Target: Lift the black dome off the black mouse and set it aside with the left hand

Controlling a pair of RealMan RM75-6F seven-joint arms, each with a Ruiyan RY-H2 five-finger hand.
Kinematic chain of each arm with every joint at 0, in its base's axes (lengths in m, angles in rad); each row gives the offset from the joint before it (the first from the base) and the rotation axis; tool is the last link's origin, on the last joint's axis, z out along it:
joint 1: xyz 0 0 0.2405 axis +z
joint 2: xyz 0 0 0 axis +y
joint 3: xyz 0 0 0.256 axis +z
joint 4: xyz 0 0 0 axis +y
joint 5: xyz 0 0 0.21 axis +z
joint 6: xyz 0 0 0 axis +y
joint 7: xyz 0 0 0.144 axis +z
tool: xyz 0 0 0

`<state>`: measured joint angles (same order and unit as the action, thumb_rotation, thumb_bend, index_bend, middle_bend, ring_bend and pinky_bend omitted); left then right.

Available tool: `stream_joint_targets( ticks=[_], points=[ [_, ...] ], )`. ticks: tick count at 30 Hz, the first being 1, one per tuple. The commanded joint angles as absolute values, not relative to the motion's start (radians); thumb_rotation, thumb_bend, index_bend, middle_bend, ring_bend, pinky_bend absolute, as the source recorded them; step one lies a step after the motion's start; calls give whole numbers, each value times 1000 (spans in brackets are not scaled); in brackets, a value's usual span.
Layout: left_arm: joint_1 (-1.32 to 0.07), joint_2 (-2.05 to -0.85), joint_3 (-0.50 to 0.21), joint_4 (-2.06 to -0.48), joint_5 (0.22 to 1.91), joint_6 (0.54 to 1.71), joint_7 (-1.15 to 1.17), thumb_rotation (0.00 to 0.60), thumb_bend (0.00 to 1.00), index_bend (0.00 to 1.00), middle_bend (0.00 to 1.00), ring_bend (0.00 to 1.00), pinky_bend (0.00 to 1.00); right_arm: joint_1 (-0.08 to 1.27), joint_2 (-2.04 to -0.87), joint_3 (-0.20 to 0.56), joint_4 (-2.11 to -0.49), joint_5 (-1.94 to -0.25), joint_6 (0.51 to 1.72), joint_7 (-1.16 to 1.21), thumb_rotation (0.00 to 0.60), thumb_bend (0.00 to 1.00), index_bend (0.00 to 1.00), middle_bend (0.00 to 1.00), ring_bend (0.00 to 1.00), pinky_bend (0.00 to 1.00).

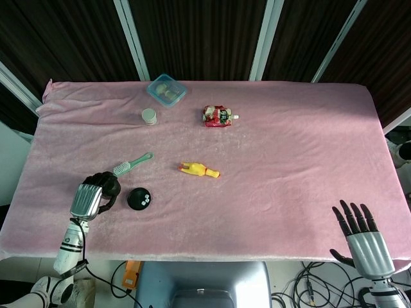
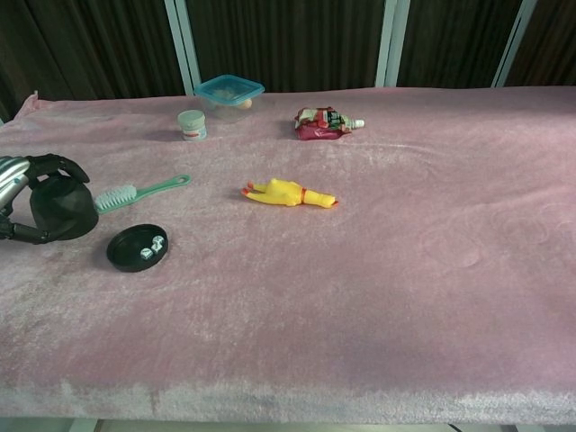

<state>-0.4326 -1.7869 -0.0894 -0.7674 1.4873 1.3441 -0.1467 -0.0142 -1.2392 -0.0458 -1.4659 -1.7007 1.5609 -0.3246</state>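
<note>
My left hand point(image 1: 90, 197) grips the black dome point(image 1: 108, 188) near the table's front left; in the chest view the left hand point(image 2: 13, 196) shows at the far left edge, fingers curled over the dome point(image 2: 65, 209). To the right of the dome lies a flat black round piece point(image 1: 139, 198) with small white bits on it, uncovered and apart from the hand; the chest view shows the same black piece point(image 2: 137, 247). My right hand point(image 1: 363, 240) is open at the front right corner, fingers spread, holding nothing.
A green brush point(image 1: 131, 165) lies just behind the dome. A yellow rubber chicken point(image 1: 199, 169) sits mid-table. Further back are a small white jar point(image 1: 149, 116), a blue lidded box point(image 1: 166, 89) and a red pouch point(image 1: 218, 116). Pink cloth point(image 1: 289, 160) covers the table.
</note>
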Motion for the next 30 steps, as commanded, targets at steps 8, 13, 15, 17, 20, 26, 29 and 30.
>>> stream_joint_targets(
  ticks=[8,13,15,17,20,26,29,30],
  points=[
    [-430,-1806,-71,-688,1475,1272,-191,600,325,46,26,38,246,-15,-1240,-46,-1466,-1700,1562,-325,600,105,0,0,0,152],
    [-425,-1778,-63,-714,1489,1289,-191,600,314,0,0,0,180,-16,-1240,-47,-1465,-1702,1564,-323,600,105,0,0,0,152],
    [-419,-1758,-59,-731,1500,1314,-187,600,311,0,0,0,173,-16,-1240,-47,-1465,-1702,1566,-321,600,105,0,0,0,152],
    [-408,-1732,-58,-755,1507,1345,-176,600,309,18,0,0,170,-17,-1239,-47,-1465,-1704,1569,-317,600,105,0,0,0,152],
    [-372,-1648,-50,-854,1527,1426,-143,600,309,73,0,0,167,-19,-1239,-45,-1463,-1707,1580,-307,600,106,0,0,0,152],
    [-293,-1454,5,-1113,1662,1655,-60,600,311,217,15,1,138,-23,-1252,-35,-1452,-1717,1611,-291,600,106,0,0,0,152],
    [-263,-1403,35,-1185,1724,1723,-9,600,313,248,64,9,138,-27,-1254,-33,-1445,-1723,1629,-274,600,106,0,0,0,152],
    [-254,-1392,46,-1199,1735,1731,0,600,313,250,89,20,139,-28,-1254,-32,-1442,-1725,1634,-269,600,106,0,0,0,152]
  ],
)
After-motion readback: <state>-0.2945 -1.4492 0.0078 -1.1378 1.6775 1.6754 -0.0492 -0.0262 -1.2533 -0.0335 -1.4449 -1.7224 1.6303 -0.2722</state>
